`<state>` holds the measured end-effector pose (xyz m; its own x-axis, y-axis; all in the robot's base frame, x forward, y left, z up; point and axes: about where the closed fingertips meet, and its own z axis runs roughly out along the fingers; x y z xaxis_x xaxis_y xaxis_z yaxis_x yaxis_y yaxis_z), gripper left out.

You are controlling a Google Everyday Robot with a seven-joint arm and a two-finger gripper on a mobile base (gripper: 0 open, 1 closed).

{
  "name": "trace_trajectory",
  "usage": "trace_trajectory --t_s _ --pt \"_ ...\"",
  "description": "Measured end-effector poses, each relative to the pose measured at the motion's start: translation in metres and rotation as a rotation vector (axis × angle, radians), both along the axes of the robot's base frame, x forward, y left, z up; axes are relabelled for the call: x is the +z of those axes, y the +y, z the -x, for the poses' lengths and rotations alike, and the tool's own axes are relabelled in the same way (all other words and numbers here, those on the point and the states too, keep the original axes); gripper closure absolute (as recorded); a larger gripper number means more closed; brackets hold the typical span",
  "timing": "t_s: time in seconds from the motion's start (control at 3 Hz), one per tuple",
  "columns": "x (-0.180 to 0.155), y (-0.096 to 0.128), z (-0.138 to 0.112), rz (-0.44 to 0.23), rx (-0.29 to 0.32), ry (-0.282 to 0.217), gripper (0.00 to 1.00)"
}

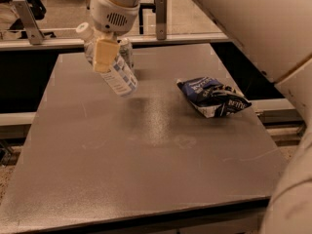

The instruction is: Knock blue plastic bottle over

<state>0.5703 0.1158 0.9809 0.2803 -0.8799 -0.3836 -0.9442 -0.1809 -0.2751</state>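
Observation:
The blue plastic bottle (120, 80) is clear with a white cap and a pale blue-and-white label. It hangs tilted above the back left of the grey table (146, 155), cap up and to the left, base down and to the right. My gripper (104, 57) comes down from above on the white arm and is shut on the bottle's middle, with one tan finger (105, 54) in front of it. The bottle's base seems slightly off the tabletop.
A short silver-green can (127, 50) stands just behind the bottle, partly hidden by it. A dark blue-and-white snack bag (212, 97) lies at the right of the table. A metal rail (48, 32) runs behind the table's back edge.

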Motion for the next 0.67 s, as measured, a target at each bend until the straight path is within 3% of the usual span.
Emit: trace_trajectory --t_s 0.33,0.67 --pt "-0.0155 -0.0238 0.0054 0.132 0.068 0.014 1.0" --pt "-0.0248 -0.0327 0.0044 0.194 0.1 0.017 1.0"
